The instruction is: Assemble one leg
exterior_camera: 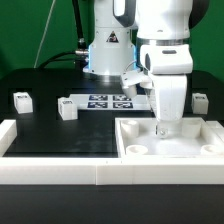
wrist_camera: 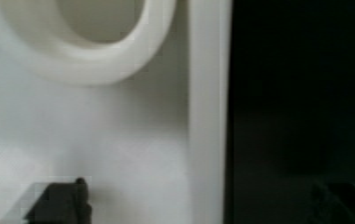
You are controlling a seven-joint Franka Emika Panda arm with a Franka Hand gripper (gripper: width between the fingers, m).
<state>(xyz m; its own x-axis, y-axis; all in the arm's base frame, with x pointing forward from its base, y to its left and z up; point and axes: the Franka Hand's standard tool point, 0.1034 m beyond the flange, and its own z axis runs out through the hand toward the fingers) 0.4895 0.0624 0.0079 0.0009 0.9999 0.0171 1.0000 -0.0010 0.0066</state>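
Observation:
My gripper (exterior_camera: 166,128) points straight down over the far edge of the large white square panel (exterior_camera: 190,140) at the exterior view's front right. In the wrist view my gripper (wrist_camera: 200,205) is open, with the dark fingers (wrist_camera: 58,203) wide apart and the panel's raised edge between them. They straddle the panel (wrist_camera: 121,130) edge, next to a round corner hole (wrist_camera: 94,35). Three small white legs with tags stand on the black table: one at the far left (exterior_camera: 22,99), one left of centre (exterior_camera: 67,109), and one at the far right (exterior_camera: 200,100). A fourth does not show.
The marker board (exterior_camera: 108,100) lies flat at the table's middle back. A low white wall (exterior_camera: 60,158) runs along the table's front and left side. The robot base (exterior_camera: 108,50) stands behind the marker board.

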